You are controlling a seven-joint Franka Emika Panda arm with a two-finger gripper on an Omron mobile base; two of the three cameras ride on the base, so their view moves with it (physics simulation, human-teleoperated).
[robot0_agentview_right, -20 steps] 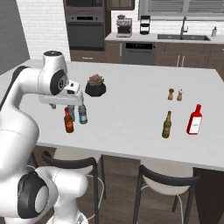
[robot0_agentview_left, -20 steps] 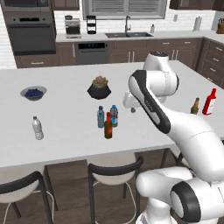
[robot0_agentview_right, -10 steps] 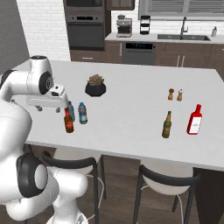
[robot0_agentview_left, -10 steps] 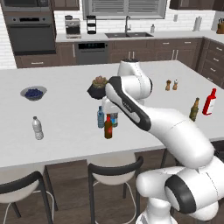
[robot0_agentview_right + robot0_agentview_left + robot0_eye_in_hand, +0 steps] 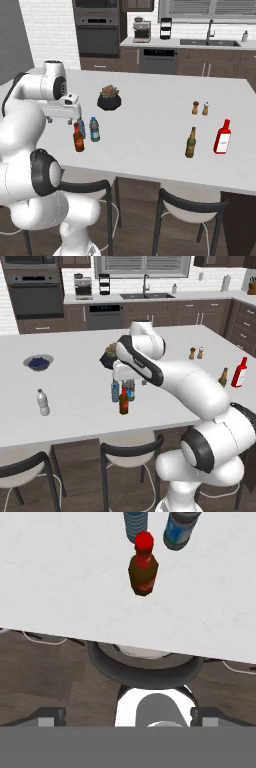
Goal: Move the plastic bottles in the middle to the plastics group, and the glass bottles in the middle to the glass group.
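My pincer (image 5: 123,387) hangs high on my side of the middle cluster of bottles, well above their caps; the wrist block hides the finger tips, so I cannot tell whether it is wide or narrow, and I cannot see it holding anything.

All the bottles stand upright, long axes vertical, caps up. I take the dark brown bottle (image 5: 123,402) with the red neck as my landmark: it stands near the front edge of the white worktop (image 5: 75,391). Just behind it stand two blue-capped water bottles, the pale blue bottle (image 5: 81,129) and the blue-label bottle (image 5: 94,129), side by side and close together. From my hand camera the brown bottle (image 5: 143,565) sits nearest, with those two beyond it at the frame's top.

Well to its left stands one clear white-capped bottle (image 5: 43,402). Well to its right, near the worktop's end, stand one tall red bottle (image 5: 240,372) and one gold-necked dark bottle (image 5: 223,377), just beside each other.

Behind the cluster sits a dark plant bowl (image 5: 109,98); a bowl of blue fruit (image 5: 38,362) lies far left; two small shakers (image 5: 196,353) stand towards the right. Stools (image 5: 131,452) tuck under the front edge. Dark cabinets, an oven (image 5: 34,291) and a sink line the back wall.
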